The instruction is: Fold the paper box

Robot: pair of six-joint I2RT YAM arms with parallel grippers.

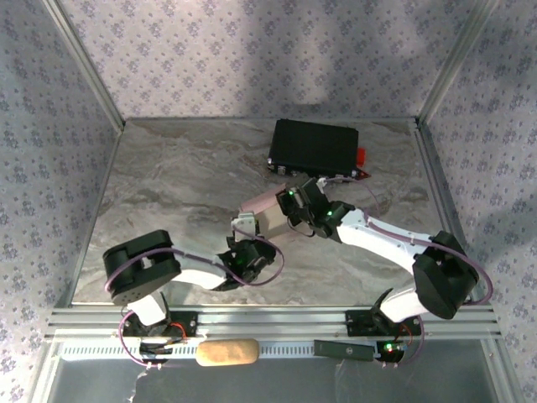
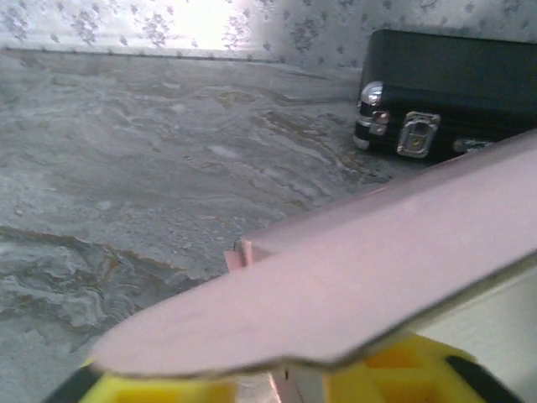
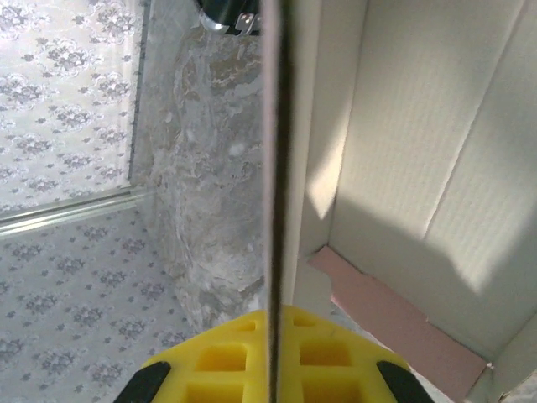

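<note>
Where the two arms meet near the middle of the marbled tabletop (image 1: 176, 180), the pink paper box (image 1: 267, 220) sits partly folded, with a tool on either side of it. From above, the left tool (image 1: 246, 238) reaches in at the box's near-left corner, and the right tool (image 1: 296, 204) comes at its far-right side, so the box lies between them. A black case (image 1: 315, 147) rests at the far edge of the tabletop, only a short way from the box.

In the left wrist view, a pink flap (image 2: 352, 285) slants across the frame and lies over the yellow pads (image 2: 168, 391) at the bottom edge. It hides the fingertips, but the left tool is partly spread. Beyond the flap stands the black case (image 2: 453, 75), its metal latch (image 2: 418, 134) facing the camera.

In the right wrist view, one thin wall (image 3: 275, 168) of the box stands edge-on and runs straight down into the middle of the yellow pads (image 3: 222, 363) — the right tool is pressed together on that wall, pinching it. To the right of the wall the box's pale inside (image 3: 419, 134) is open to view, with a pink strip (image 3: 394, 323) lying along its bottom.
</note>
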